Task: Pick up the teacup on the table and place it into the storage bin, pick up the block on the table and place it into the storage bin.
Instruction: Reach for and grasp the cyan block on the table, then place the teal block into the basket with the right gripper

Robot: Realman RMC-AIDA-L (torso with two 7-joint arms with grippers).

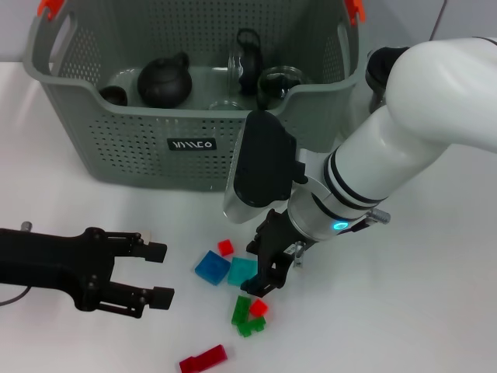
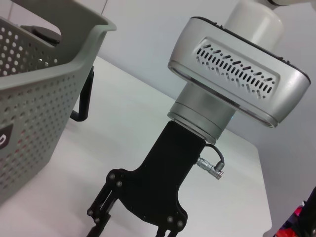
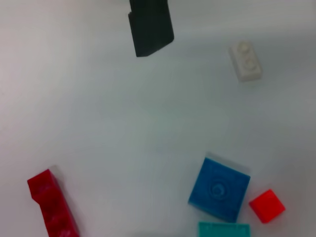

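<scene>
Right gripper (image 1: 268,272) parted above teal block (image 1: 241,270); white brick (image 3: 245,61) only in wrist view

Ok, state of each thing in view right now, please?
storage bin: upright, dark teaware and glassware inside
left gripper: open, empty, raised over the table
right gripper: over the blocks; fingers unclear
blue block: flat on the table
long red block: on the table, apart

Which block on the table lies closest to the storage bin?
The small red cube. It lies beside the blue block, on the side facing the storage bin; other blocks lie farther away.
</scene>
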